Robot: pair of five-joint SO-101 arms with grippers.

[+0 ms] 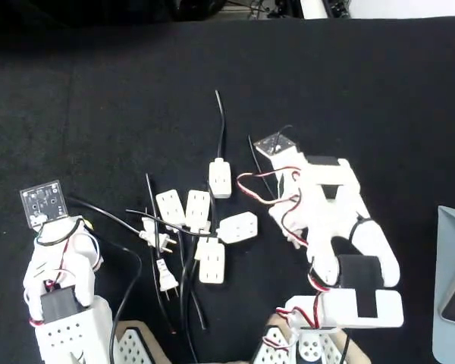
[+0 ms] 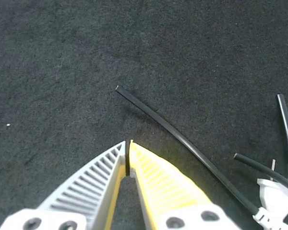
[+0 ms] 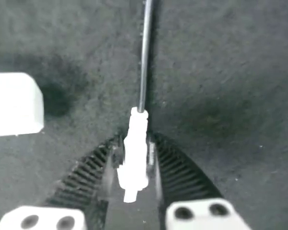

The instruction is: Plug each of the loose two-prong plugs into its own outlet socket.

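Note:
Several white outlet sockets lie in a cluster mid-table, among them one point(image 1: 220, 178) farthest back and one point(image 1: 239, 227) nearest the right arm point(image 1: 326, 205). Two loose two-prong plugs point(image 1: 158, 239) point(image 1: 165, 279) with black cords rest left of the cluster. My right gripper point(image 3: 133, 139) is shut on a white plug point(image 3: 134, 153); its black cord point(image 3: 145, 52) runs straight away from the fingers, and a white socket block point(image 3: 14, 103) lies close beside it. My left gripper point(image 2: 128, 146) is shut on nothing, low over the cloth at the front left. A black cord point(image 2: 182, 139) and a plug point(image 2: 273, 196) lie just ahead of it.
The table is covered in black cloth point(image 1: 98, 114). Loose black cords point(image 1: 183, 296) trail from the sockets toward the front edge. A grey bin point(image 1: 451, 288) stands at the right edge. The arm bases point(image 1: 76, 334) sit at the front.

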